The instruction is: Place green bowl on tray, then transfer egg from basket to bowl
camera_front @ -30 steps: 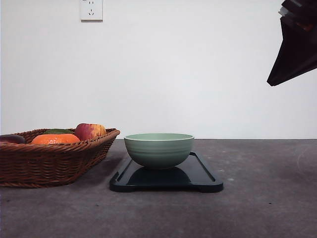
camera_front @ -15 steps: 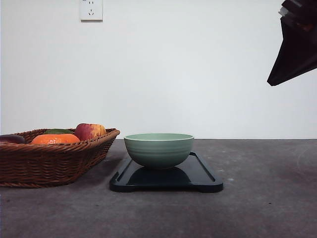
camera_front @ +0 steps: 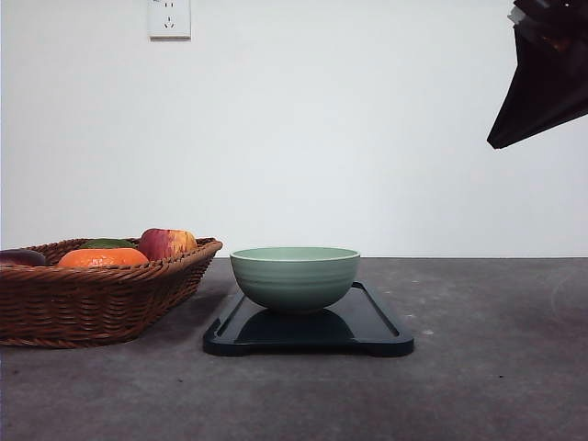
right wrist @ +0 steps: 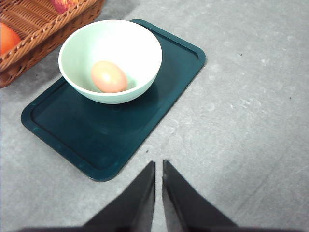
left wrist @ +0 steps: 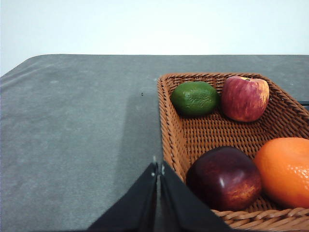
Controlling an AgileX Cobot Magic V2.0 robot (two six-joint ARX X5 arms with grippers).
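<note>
Already the egg (right wrist: 109, 77) lay inside the green bowl (camera_front: 295, 277), which sat on the tray (camera_front: 377, 329) just beside the basket (camera_front: 92, 299). Meanwhile the right gripper (right wrist: 159, 165) hung high above the table with fingers pressed together, empty; the left gripper (left wrist: 159, 168) was likewise closed beside the basket's rim.

Desk (camera_front: 496, 386), dark grey, matte, faintly mottled surface; plain white wall (camera_front: 349, 138) directly behind it, evenly lit; one white wall socket (camera_front: 169, 17) set high on that wall, well apart from everything on the desk.
</note>
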